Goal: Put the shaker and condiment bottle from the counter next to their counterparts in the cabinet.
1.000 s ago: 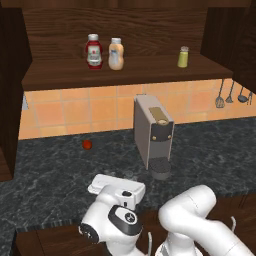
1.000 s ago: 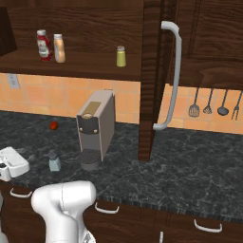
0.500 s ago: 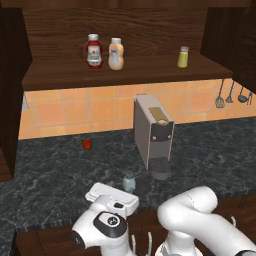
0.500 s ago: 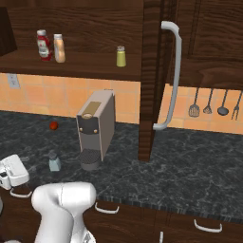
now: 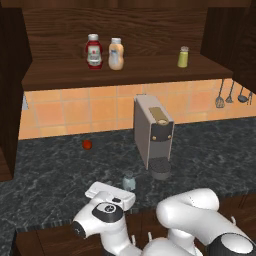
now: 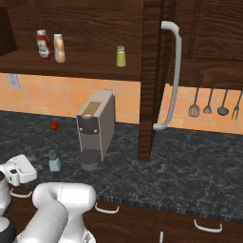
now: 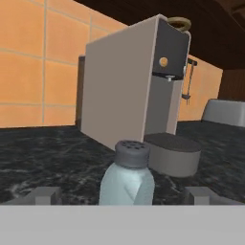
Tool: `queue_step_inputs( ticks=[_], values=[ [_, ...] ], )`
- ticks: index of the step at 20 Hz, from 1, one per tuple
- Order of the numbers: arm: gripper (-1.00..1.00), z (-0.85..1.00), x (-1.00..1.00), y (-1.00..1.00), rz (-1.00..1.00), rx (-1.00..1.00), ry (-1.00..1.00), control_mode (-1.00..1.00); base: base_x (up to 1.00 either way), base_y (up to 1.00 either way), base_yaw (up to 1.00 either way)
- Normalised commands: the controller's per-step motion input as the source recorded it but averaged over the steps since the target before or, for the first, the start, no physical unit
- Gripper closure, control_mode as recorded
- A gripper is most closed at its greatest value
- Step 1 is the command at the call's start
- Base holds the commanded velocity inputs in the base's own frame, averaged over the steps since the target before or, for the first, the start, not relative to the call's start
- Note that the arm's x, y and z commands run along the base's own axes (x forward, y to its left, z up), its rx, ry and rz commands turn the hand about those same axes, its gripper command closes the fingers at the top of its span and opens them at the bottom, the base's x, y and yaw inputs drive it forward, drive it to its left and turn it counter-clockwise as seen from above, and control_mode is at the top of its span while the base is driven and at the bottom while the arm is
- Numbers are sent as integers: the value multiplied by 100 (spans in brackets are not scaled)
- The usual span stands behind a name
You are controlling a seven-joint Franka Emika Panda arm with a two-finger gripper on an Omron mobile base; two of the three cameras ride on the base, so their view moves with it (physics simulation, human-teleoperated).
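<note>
one dark marble counter [image 5: 60, 170] under wooden cabinet [image 5: 125, 75]

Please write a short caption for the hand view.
Open end effector flanks the shaker before the coffee machine.

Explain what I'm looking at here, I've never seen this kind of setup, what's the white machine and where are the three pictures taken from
It is a rendered kitchen with a white robot arm on a base. Two pictures come from cameras behind the arm, one to its left, one to its right. The third looks out from the hand itself.

On the dark counter stand a coffee machine, a small pale shaker and a small red thing. On the cabinet shelf stand a red bottle, a peach bottle and a yellow-green shaker.

The fingers stand open on either side of the pale shaker. Nothing is held yet.
</note>
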Motion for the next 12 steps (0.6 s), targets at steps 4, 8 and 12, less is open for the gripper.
queue_step_inputs(
  ticks=[4,8,12],
  values=[
    [-100,-21,4,0,1,0,2,-100,0,0,0],
    [-100,-3,1,-24,0,6,0,-100,0,0,0],
    [-100,-4,12,-24,0,6,0,-100,0,0,0]
  ],
)
